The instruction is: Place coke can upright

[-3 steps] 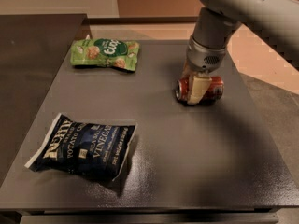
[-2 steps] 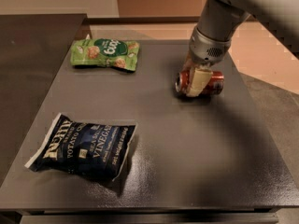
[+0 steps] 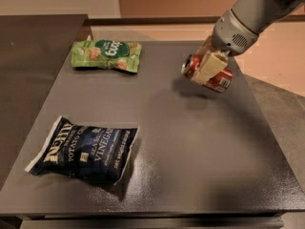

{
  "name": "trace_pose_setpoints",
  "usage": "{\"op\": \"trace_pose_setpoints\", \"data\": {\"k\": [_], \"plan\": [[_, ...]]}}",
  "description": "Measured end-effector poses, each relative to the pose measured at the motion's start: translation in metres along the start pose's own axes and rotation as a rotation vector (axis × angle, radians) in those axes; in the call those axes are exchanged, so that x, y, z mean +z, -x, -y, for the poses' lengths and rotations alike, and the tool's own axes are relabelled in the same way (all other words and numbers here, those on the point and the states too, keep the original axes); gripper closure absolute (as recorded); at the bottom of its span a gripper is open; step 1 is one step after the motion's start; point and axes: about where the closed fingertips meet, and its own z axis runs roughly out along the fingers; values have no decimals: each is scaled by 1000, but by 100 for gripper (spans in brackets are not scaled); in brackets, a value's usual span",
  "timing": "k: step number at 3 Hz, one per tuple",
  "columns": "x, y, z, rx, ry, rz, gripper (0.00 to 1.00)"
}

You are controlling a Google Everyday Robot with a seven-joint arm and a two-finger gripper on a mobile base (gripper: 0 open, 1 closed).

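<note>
The coke can [image 3: 220, 79], dark red with a silver end, lies on its side in my gripper [image 3: 208, 68], lifted a little above the dark grey table [image 3: 190, 151] near its far right part. The gripper's cream-coloured fingers [image 3: 210, 65] are shut across the can's middle. The can's silver end points left toward the green bag. The grey arm comes down from the upper right corner. A faint shadow lies on the table under the can.
A green snack bag [image 3: 107, 55] lies flat at the far left of the table. A dark blue chip bag [image 3: 86, 148] lies at the front left. The table's right edge [image 3: 267, 128] runs close to the can.
The gripper has lifted the can off the table and carried it slightly up and to the right. Both bags have not moved.
</note>
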Motion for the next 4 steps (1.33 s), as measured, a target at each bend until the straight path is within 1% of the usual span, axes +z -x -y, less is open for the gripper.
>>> {"op": "trace_pose_setpoints", "data": {"k": [1,2,3,4], "plan": [[-10,4,-6,88,-14,213,100],[-18,12,-10,127,-23,417,100],[-25,22,-13,135,-33,588,100],[-31,28,-12,144,-48,721,100]]}}
